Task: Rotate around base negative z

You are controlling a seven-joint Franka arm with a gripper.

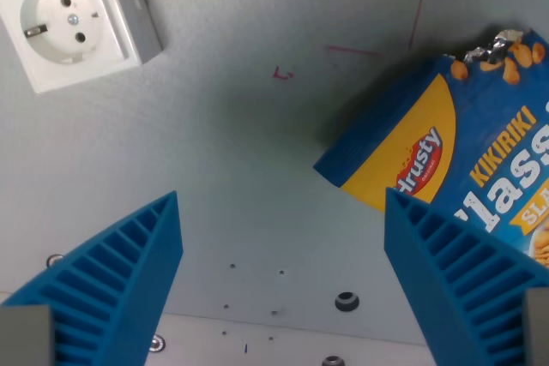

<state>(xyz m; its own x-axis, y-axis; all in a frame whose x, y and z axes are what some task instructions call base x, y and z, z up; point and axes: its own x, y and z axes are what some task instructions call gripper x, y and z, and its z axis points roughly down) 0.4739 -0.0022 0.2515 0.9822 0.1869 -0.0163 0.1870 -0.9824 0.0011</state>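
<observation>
Now pincer (283,212) wide — snack bag (455,126) edge near.

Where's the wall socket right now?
The white socket sits in the wrist view's upper left corner, lying on the grey table, far from the blue snack bag at the right and above the open pincer's left-hand finger.

the blue ribbed gripper (283,212) hangs with its fingers (129,272) spread wide above a grey matte table (257,152). a white wall socket box (73,19) sits at the wrist view's upper left; a blue-and-yellow snack bag (463,135) lies at the right, beside the right finger.
</observation>
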